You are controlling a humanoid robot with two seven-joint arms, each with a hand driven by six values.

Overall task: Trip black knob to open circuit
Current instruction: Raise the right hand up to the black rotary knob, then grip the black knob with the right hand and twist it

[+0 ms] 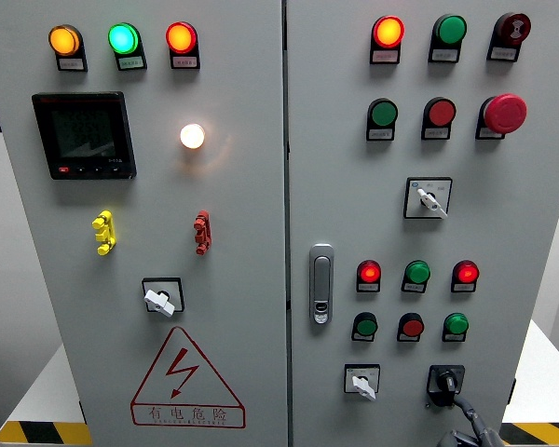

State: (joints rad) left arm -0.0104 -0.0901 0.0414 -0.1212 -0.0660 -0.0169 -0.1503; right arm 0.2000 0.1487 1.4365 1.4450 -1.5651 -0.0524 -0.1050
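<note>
Black knob (444,380) right of white switch (361,382); robot hand (470,430) below.

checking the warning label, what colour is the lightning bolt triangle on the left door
Red outline and bolt on the grey door, seen in the head view: warning triangle.

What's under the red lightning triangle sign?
Under the lightning triangle sign only bare grey cabinet door shows before the picture ends. Lower down is cut off, so I can't see there.

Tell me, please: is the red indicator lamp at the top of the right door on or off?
On. The red indicator lamp glows bright orange-red, while the green lamp beside it looks dark and unlit.
</note>
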